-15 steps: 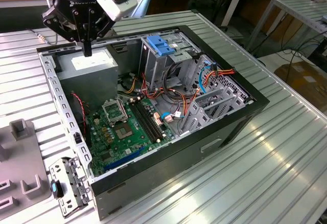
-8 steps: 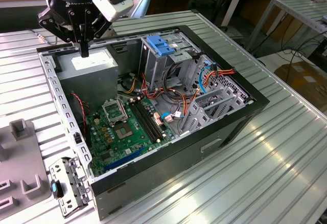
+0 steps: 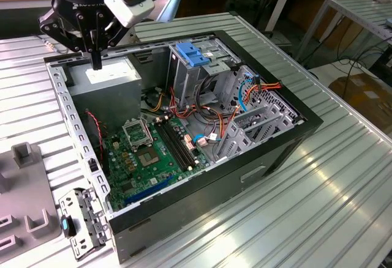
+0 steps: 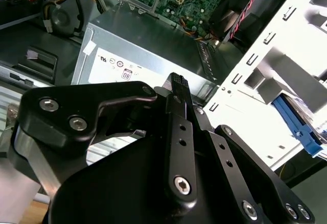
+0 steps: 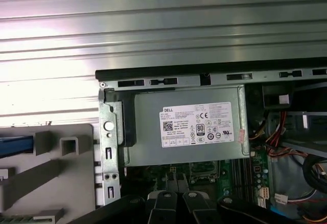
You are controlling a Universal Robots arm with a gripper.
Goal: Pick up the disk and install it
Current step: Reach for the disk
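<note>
Hovering above the power-supply box [image 3: 110, 77] at the far end of the open computer case [image 3: 269, 148], the gripper [image 3: 96, 65] has its jaws closed on nothing. The disk [image 5: 14, 146] (only its blue rail shows) lies on the grey holder [image 5: 56, 178] outside the case, toward the exterior view's left.

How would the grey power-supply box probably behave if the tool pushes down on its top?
The power-supply box is a sheet-metal box, so it would likely feel stiff and rather heavy. It sits tight in a corner of the case, so it would probably not slide or tip. Its smooth white sticker may be a little slippery under the tool.
</note>
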